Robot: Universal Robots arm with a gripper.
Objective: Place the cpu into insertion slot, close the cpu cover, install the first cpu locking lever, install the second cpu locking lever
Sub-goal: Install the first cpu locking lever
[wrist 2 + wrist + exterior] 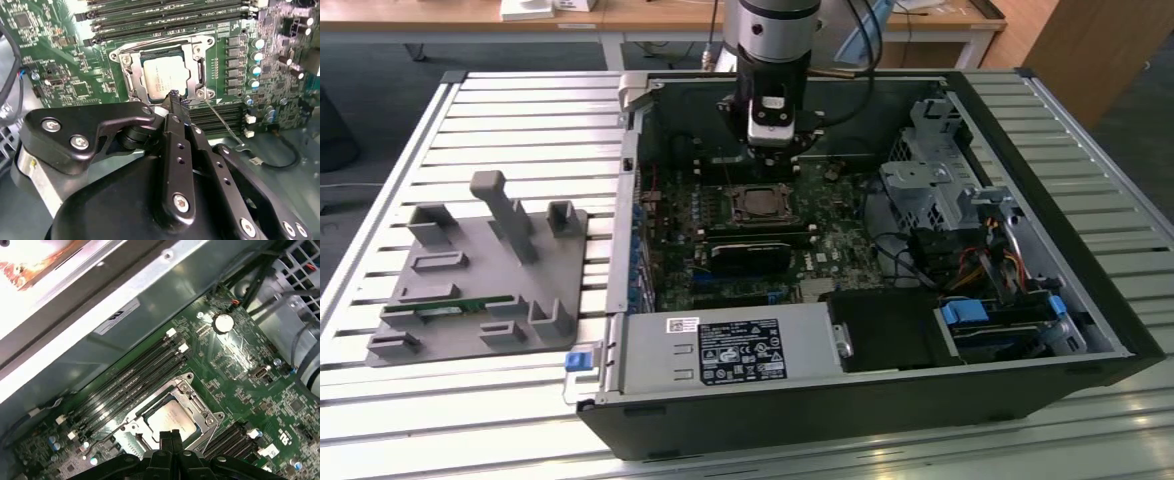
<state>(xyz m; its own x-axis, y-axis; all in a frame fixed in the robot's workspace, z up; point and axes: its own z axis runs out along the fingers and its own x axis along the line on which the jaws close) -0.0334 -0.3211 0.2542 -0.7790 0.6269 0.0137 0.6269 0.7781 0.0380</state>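
Beyond the slatted pale metal worktop (480,110), wooden desk (654,15) on white legs, dark grey floor (374,70) beneath, wooden cabinet (1094,50) alongside.

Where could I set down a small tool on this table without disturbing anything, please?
Bare slats of the table lie beyond the grey fixture, between it and the far edge, and along the near edge in front of the computer case. Inside the case it is crowded: the gripper hangs at the insertion slot.
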